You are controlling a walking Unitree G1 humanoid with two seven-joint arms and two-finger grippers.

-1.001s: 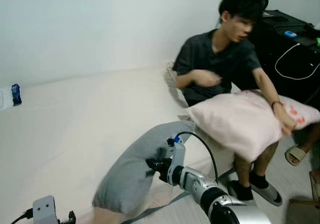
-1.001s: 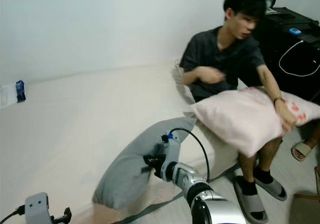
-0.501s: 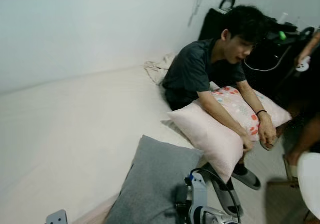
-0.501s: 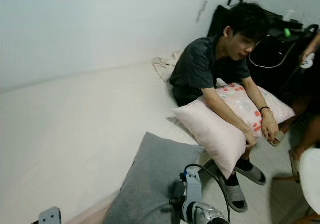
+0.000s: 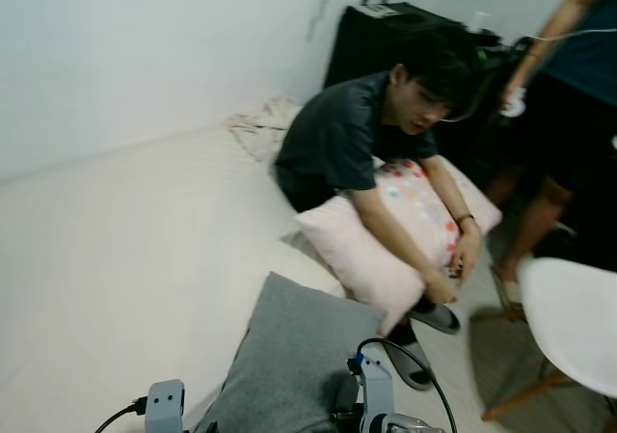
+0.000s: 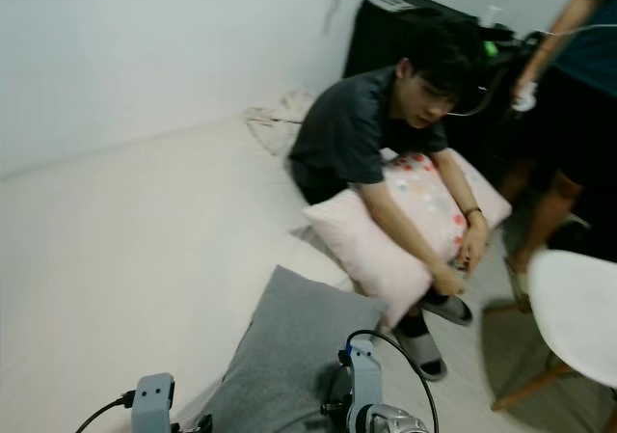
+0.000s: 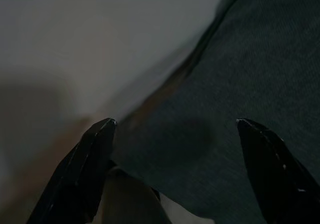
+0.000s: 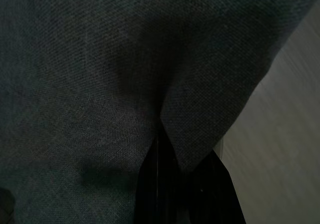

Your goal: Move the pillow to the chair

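A grey pillow hangs at the bed's near edge, low in the eye views. My right gripper is shut on it, with a fold of grey fabric pinched between the black fingers; its wrist shows just right of the pillow. My left gripper is open, its two fingers spread over the pillow's edge and the pale bed without touching either. Its wrist sits at the lower left. A white chair with wooden legs stands on the floor at the right.
A person sits on the edge of the white bed, hugging a pink dotted pillow, feet on the floor between the bed and the chair. Another person stands behind the chair by black furniture. Crumpled cloth lies by the wall.
The camera has swung right, bringing the white chair and a standing person into view. The grey pillow stays in my right gripper. My left wrist shows further right in the picture.
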